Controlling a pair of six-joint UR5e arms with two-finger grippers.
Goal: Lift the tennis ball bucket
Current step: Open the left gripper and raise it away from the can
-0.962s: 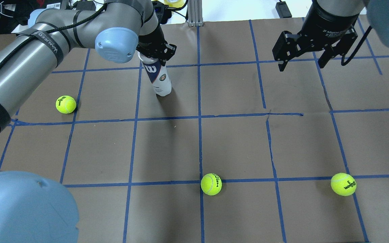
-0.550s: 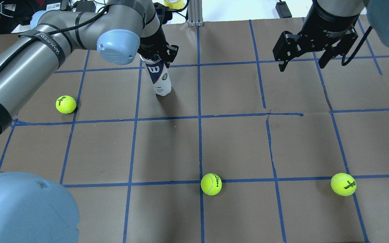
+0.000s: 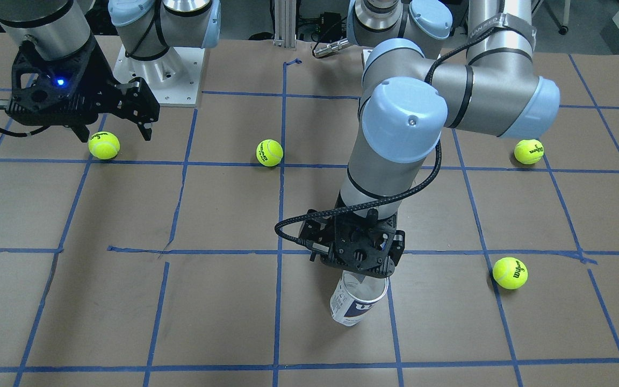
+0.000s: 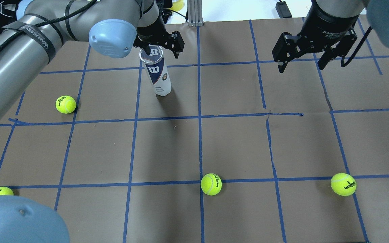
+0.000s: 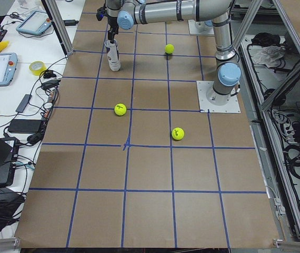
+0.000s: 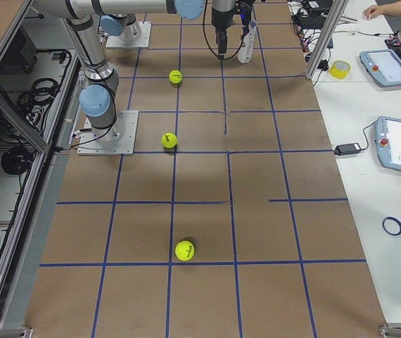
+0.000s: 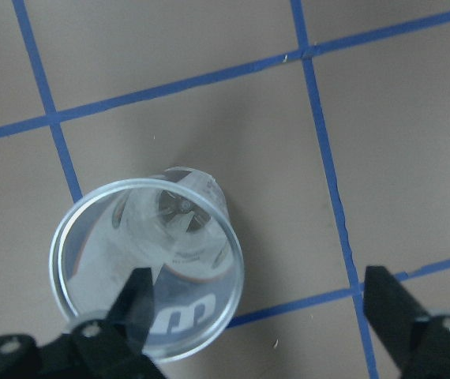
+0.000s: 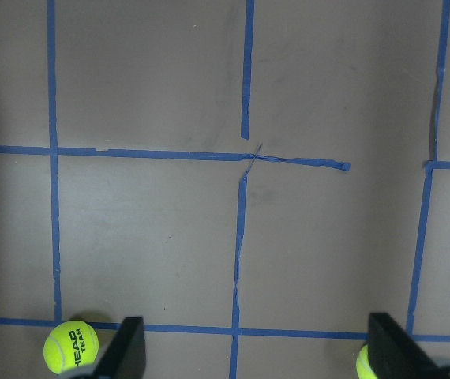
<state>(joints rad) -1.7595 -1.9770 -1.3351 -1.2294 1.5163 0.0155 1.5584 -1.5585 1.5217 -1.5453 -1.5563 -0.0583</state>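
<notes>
Plainly, the bucket [image 4: 156,71] is seen standing on its base on the table [image 4: 235,145], slightly left of the middle of the grid, mouth open and nothing inside; the bottom can be made out through it in the left wrist view. The left gripper [image 4: 160,46] is held just above the mouth, its fingers spread wide and closed on nothing. In the wrist view the bucket [image 7: 148,270] lies under one finger [image 7: 134,304], not midway between the two, and the other finger is well off to the side. The right gripper [image 4: 301,66] is also spread and empty, well apart from the bucket.

The bucket is judged to be very light, being thin clear plastic with no load. A wall that flexes under a hard squeeze should be expected, and a smooth, slippery label. Since it is tall and narrow, it is likely to be tipped by a sideways nudge. Hold is best taken just below the rim, where the wall is probably stiffest, with the fingers centred first and only moderate force applied.
</notes>
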